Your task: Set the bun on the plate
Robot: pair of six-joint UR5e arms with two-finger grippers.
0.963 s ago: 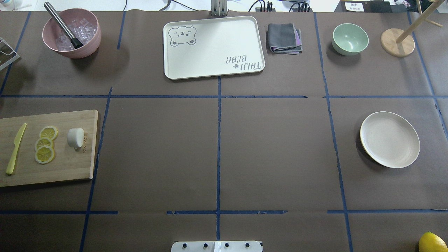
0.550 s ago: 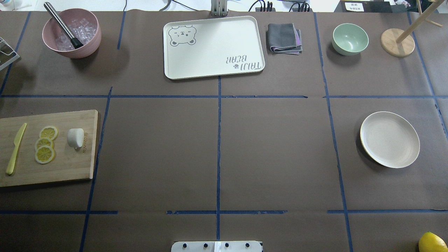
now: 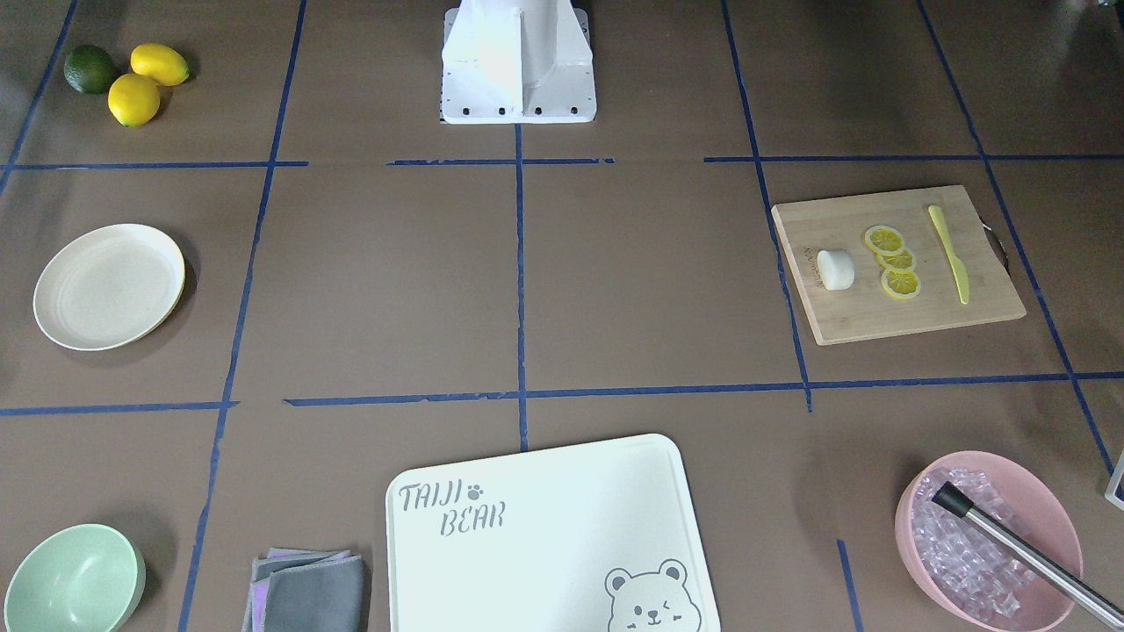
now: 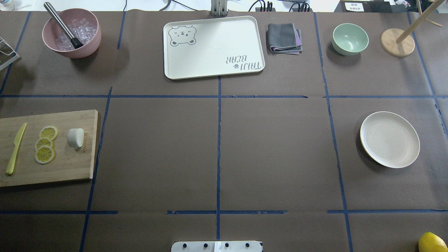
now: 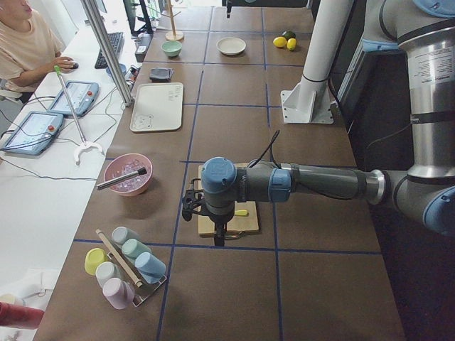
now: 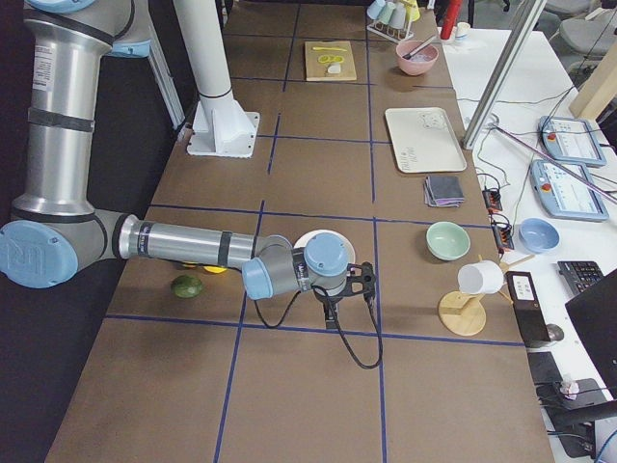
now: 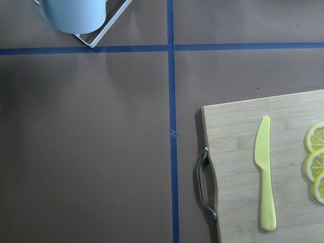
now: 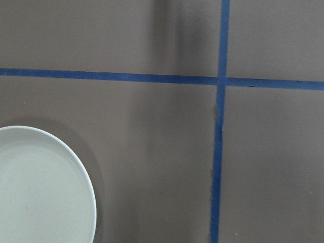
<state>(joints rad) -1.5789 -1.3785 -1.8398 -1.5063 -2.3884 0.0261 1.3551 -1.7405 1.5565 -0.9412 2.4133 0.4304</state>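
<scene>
The bun is a small white lump lying on the wooden cutting board at the table's left, beside three lemon slices; it shows too in the front-facing view as the bun. The plate sits bare at the table's right, and its rim shows in the right wrist view as the plate. My left gripper hangs over the board's outer end; the bun is outside the left wrist view. My right gripper hovers beside the plate. I cannot tell whether either is open or shut.
A yellow knife lies on the board. At the far side stand a pink bowl of ice, a bear-printed tray, a folded cloth, a mint bowl and a wooden stand. A cup rack and lemons sit at the ends.
</scene>
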